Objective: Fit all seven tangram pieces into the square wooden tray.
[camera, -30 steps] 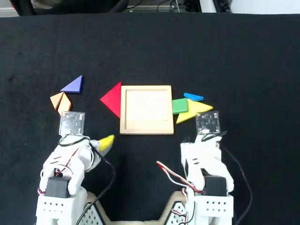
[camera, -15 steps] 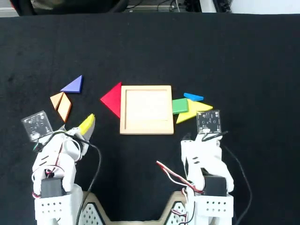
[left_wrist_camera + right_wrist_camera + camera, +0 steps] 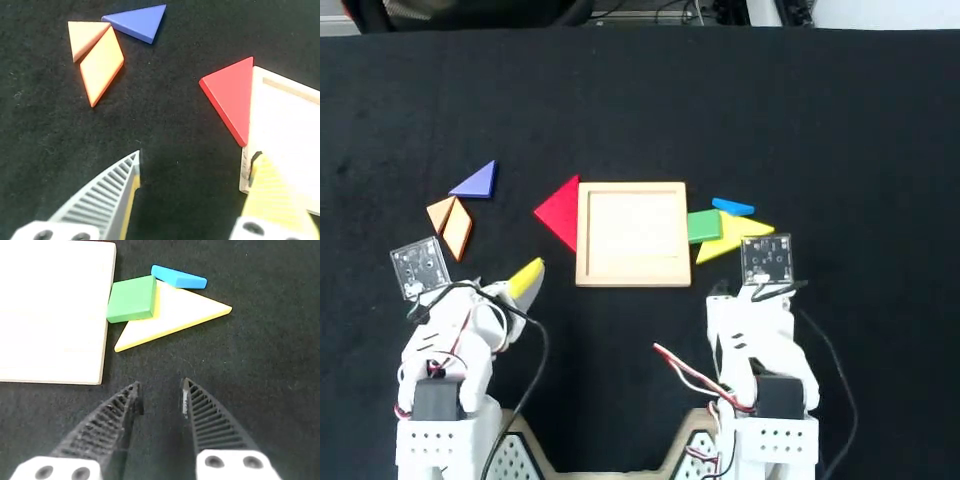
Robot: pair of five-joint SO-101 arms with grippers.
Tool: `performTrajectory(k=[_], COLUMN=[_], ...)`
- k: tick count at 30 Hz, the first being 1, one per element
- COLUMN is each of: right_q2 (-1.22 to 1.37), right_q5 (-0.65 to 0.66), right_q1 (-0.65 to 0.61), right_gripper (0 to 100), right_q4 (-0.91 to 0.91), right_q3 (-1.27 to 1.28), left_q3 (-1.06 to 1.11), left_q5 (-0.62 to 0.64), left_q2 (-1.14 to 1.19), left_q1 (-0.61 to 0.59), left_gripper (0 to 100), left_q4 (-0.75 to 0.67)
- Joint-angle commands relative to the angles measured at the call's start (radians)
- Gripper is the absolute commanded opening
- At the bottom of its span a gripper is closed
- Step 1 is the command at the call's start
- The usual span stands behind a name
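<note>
While both arms sat at the near edge of the black worktop (image 3: pixel 650 110), the square wooden tray (image 3: pixel 632 280) lay ahead, between them.

- Red triangle (image 3: pixel 560 211): touching the tray's left side.
- Violet triangle (image 3: pixel 477 181), orange triangle (image 3: pixel 440 211), orange parallelogram (image 3: pixel 458 234): clustered farther left.
- Green square (image 3: pixel 703 226), yellow triangle (image 3: pixel 745 232), blue piece (image 3: pixel 733 207): grouped at the tray's right side.
- Left gripper (image 3: pixel 192 162): jaws apart, over bare worktop.
- Right gripper (image 3: pixel 160 390): jaws apart, near the yellow triangle.
</note>
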Motion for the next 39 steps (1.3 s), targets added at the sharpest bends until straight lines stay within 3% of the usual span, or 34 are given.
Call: performTrajectory(k=[1, 7, 12, 14, 39], right_q2=[-0.058, -0.059, -0.059, -0.059, -0.058], right_q5=[0.000, 0.000, 0.000, 0.000, 0.006], right_q1=[0.006, 0.006, 0.006, 0.006, 0.006], right_gripper=[13.7, 13.8, 13.8, 13.8, 13.8], right_q4=[0.031, 0.038, 0.038, 0.038, 0.046], right_q3=[-0.001, -0.001, -0.001, -0.001, -0.001], left_q3=[0.019, 0.021, 0.021, 0.021, 0.021], left_q5=[0.006, -0.008, -0.293, -0.350, -0.354], left_q2=[-0.008, -0.009, -0.008, -0.008, -0.008], left_q1=[0.019, -0.027, -0.173, -0.196, -0.194], left_gripper=[34, 34, 34, 34, 34], left_q4=[0.003, 0.006, 0.008, 0.008, 0.041])
